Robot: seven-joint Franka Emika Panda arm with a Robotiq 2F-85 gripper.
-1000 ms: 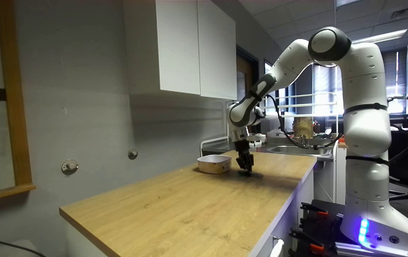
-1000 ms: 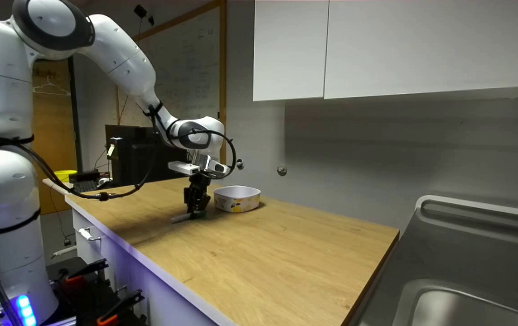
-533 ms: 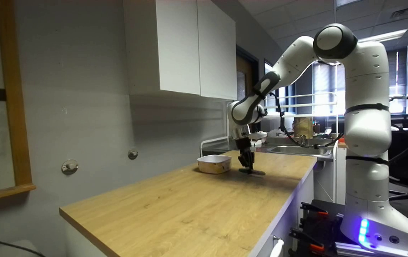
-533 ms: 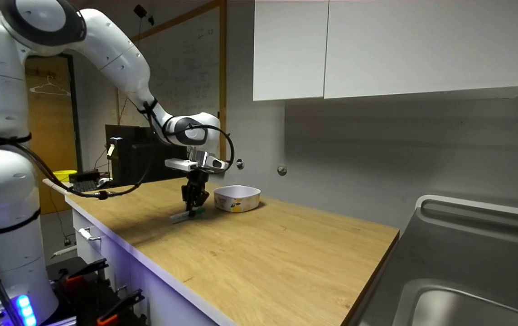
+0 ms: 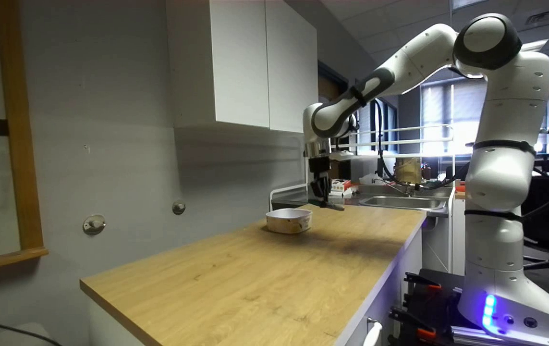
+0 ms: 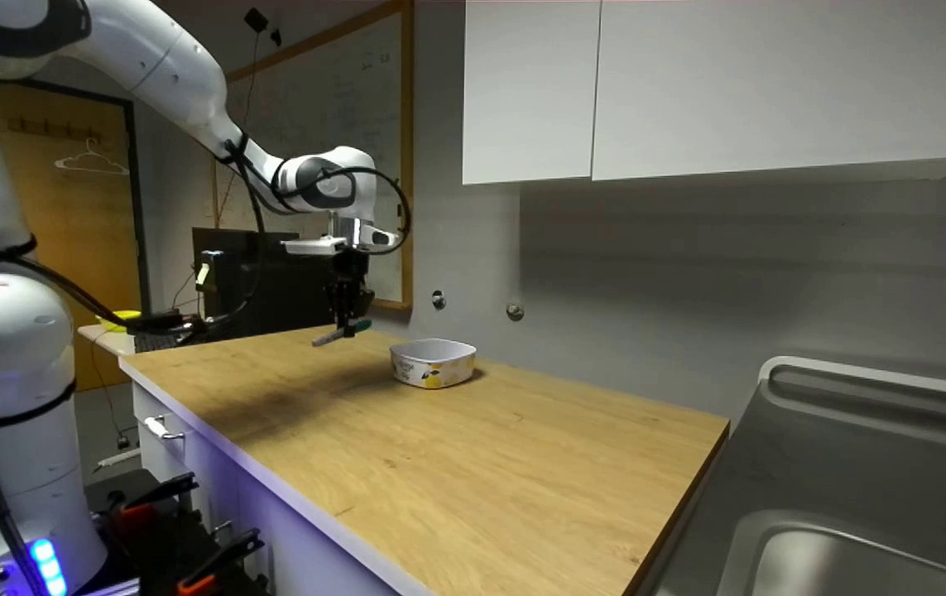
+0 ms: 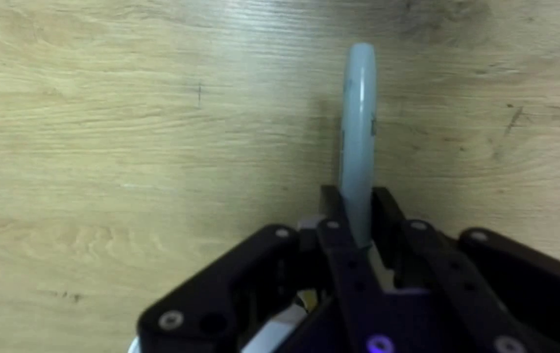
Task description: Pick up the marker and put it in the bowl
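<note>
Pick-up done: your Robotiq gripper [image 7: 356,202] pinches the green-ended marker [image 7: 359,137], lifted clear of the wood-grain countertop [image 6: 481,463]! It's near the patterned bowl [image 6: 431,372], not yet inside; carry and release remain.

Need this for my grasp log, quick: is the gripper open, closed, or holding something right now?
Gripper: closed, holding the marker above the countertop.

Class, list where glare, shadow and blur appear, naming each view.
In an exterior view, the window blinds glare white; in both exterior views, a soft shadow falls on the wooden countertop; in the wrist view, a bright streak runs along the marker, and the dark claw looks slightly blurred.
</note>
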